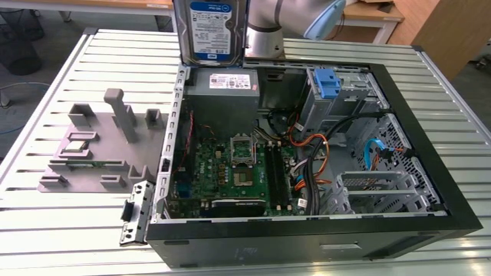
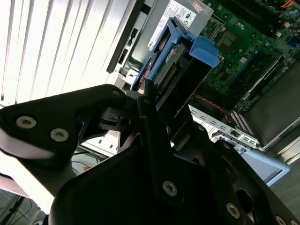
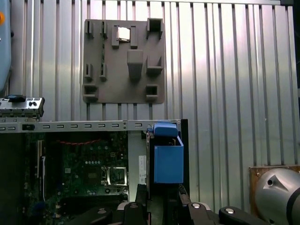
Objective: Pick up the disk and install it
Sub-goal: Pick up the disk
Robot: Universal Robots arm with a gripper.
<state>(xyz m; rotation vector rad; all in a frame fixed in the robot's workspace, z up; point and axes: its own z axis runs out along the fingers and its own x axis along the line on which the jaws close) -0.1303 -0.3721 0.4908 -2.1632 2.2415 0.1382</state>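
Observation:
The disk (image 1: 211, 27) hangs upright in the air above the far edge of the open computer case (image 1: 429, 172), its blue-and-white label facing the exterior camera. The arm (image 1: 270, 29) rises just behind it. In the first wrist view the disk (image 3: 168, 161) appears end-on with its blue side rail, and my gripper (image 3: 161, 198) is shut on it, one black finger on each side. The second wrist view has the disk (image 2: 180, 63) standing out beyond the fingers (image 2: 151, 115), over the case's edge and the grey power-supply box (image 2: 176, 16).
Inside the case are the power-supply box (image 1: 223, 87), a motherboard (image 1: 230, 169), loose cables (image 1: 318, 146) and a blue drive-bay bracket (image 1: 328, 84). A grey fixture plate (image 1: 92, 152) holding a small silver chip (image 1: 77, 147) lies on the slatted metal table (image 1: 69, 224).

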